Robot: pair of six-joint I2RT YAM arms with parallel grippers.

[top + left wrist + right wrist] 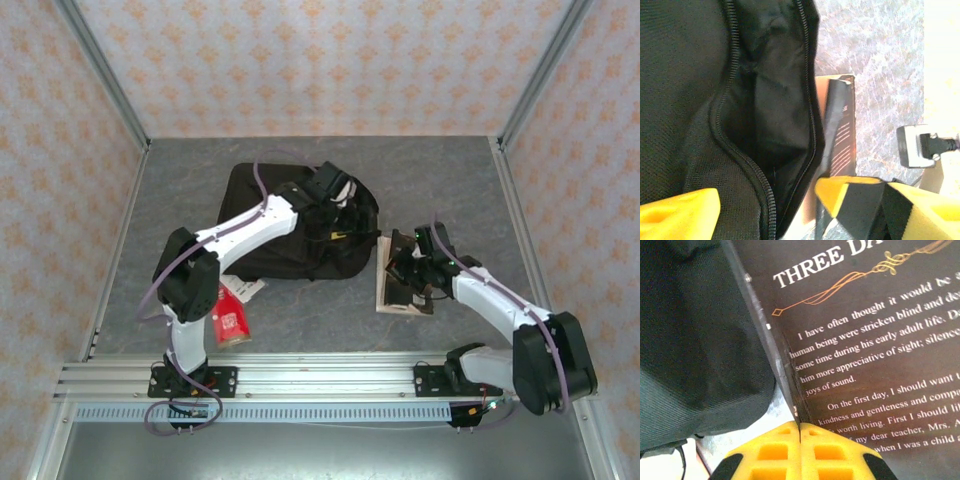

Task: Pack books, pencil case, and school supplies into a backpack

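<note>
Backpack (265,225) lies flat mid-table, long axis left-to-right, unzipped mouth facing right. We see our left gripper (767,192) spread wide at that mouth; our right gripper (800,432) is clenched on the edge of the black book (865,340), just beside the backpack.

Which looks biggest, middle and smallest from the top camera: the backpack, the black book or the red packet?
1. backpack, far the largest.
2. black book, clearly smaller than the backpack.
3. red packet, the smallest, though not much smaller than the book.
</note>
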